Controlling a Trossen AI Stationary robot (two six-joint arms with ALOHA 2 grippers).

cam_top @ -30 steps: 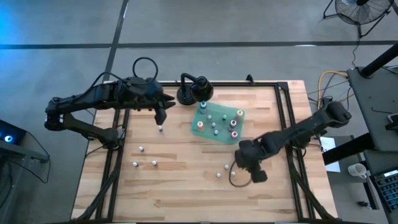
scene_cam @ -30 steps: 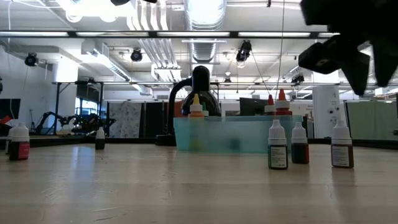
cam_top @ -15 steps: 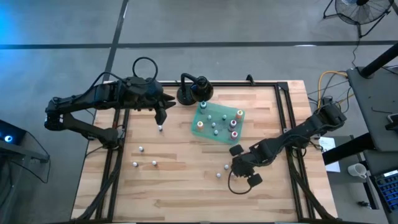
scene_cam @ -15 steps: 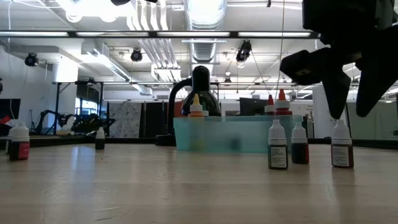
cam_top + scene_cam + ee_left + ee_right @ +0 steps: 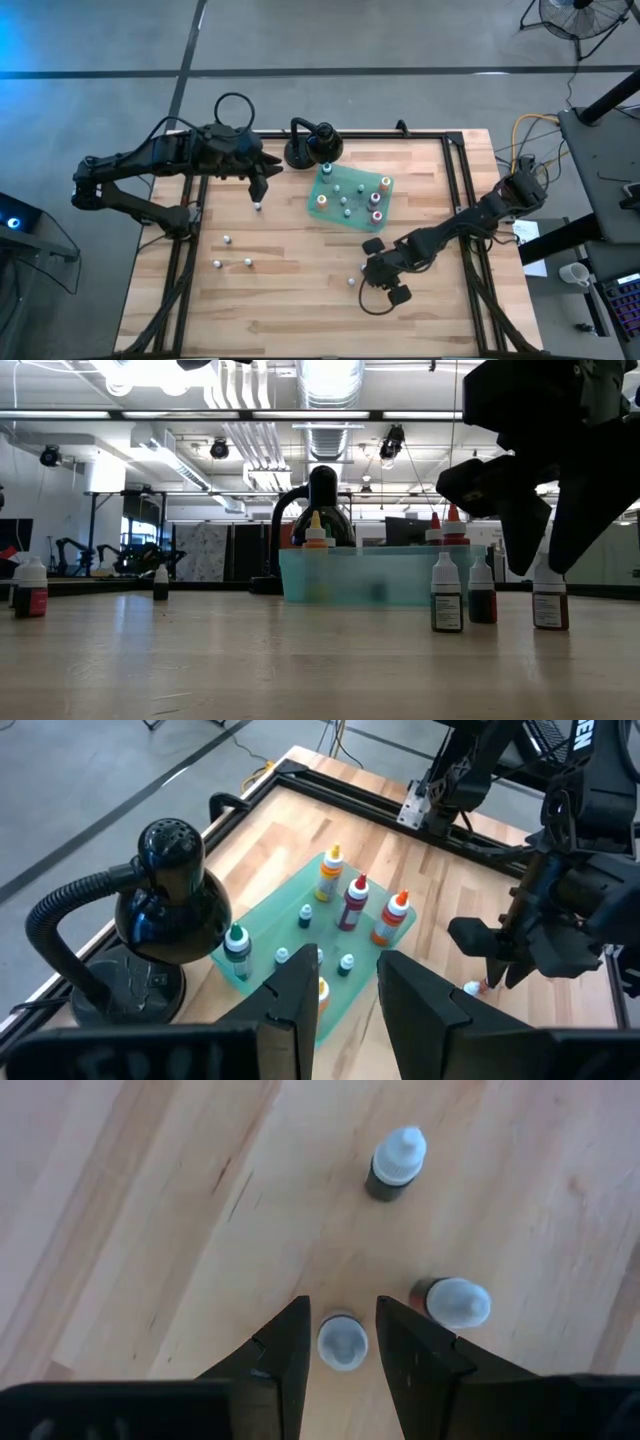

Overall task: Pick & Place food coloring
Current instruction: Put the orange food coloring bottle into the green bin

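While I am watching from above, the right gripper (image 5: 342,1305) is hanging low over the wooden slat table (image 5: 300,300), close to its near edge and right of the middle. Its two dark fingers (image 5: 282,1348) are standing apart, one on each side of a tiny white-capped food coloring bottle (image 5: 342,1342). They are straddling the bottle with a thin gap on each side, so I am not calling it a grip. Two more small white-capped bottles (image 5: 398,1165) are standing just beside that one on the bare wood.

The left gripper (image 5: 262,183) is hovering above the far left part of the table. Its fingers are parted with nothing between them. One little loose bottle (image 5: 258,207) is standing almost under it, and three other loose bottles (image 5: 228,240) are sitting nearer the left near corner.

The flat translucent green tray (image 5: 329,207) is lying by the middle of the far edge. Several colour-capped bottles (image 5: 385,183) are standing upright on it: orange, red, yellow, green and pale ones. The black round-based gooseneck stand (image 5: 300,152) is standing just beside the tray, at the far edge.
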